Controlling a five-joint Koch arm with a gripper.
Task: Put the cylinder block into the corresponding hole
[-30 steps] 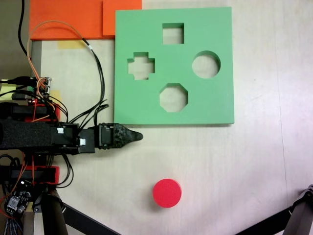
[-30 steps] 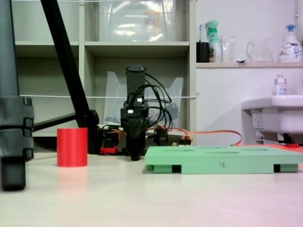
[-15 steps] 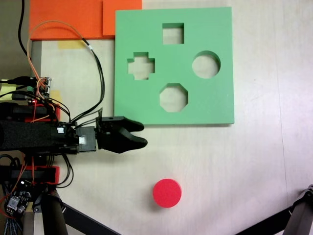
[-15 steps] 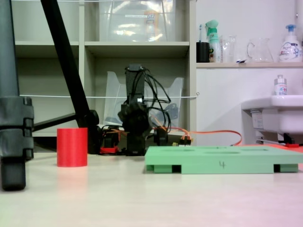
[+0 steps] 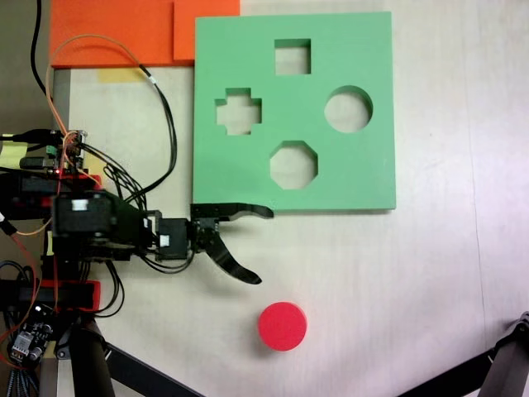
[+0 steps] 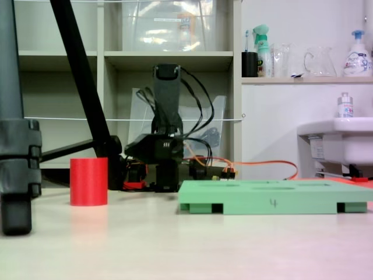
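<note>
The red cylinder block (image 5: pixel 283 326) stands upright on the table below the green board (image 5: pixel 231 174), and at the left of the low side view (image 6: pixel 88 181). The circular hole (image 5: pixel 348 109) is at the board's right side. My black gripper (image 5: pixel 260 245) is partly open just below the board's lower left corner. Its upper finger lies along the board's edge. Its lower finger points down toward the cylinder without reaching it. Nothing is between the fingers. In the low side view the gripper (image 6: pixel 152 149) sits raised and level, between the cylinder and the board (image 6: pixel 274 197).
The board also has square (image 5: pixel 293 56), cross (image 5: pixel 238 112) and octagonal (image 5: pixel 293 165) cutouts. Orange foam pieces (image 5: pixel 124 31) lie at the top left. Cables (image 5: pixel 157 107) loop over the arm's base. Tripod legs (image 5: pixel 496 364) cross the bottom corners.
The gripper went from nearly shut to partly open. It moved slightly right and rolled, and the arm folded back and rose.
</note>
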